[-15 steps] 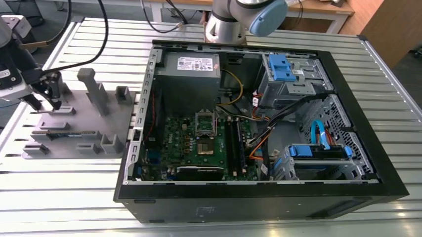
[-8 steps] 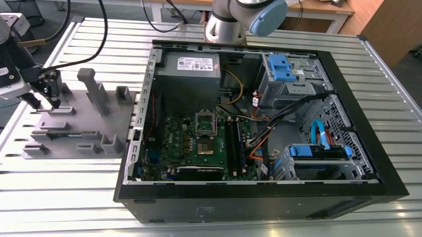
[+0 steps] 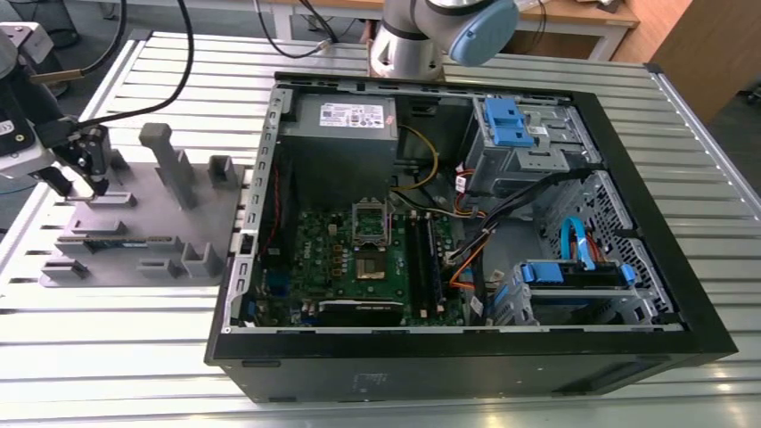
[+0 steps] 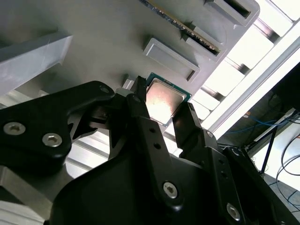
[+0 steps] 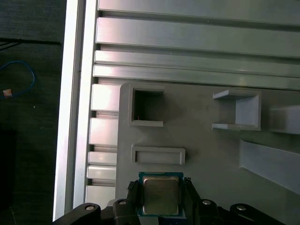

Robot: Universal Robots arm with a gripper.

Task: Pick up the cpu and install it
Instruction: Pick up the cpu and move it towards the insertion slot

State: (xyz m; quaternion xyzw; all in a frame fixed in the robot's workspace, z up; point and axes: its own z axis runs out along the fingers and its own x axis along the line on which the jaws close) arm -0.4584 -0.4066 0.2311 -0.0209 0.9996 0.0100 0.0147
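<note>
At grey tray (image 5: 211,150), hand (image 5: 161,183) grips cpu (image 5: 161,197) by opposite edges.

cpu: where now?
The cpu is at the gripper, above the edge of the grey tray at the exterior view's left, beside a rectangular slot in both wrist views.

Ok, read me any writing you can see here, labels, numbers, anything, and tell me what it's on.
Nothing can be read out.
White label on the power supply: printed lines, too small to read.
cpu metal top, in both wrist views: faint markings, too blurred to read.
</note>
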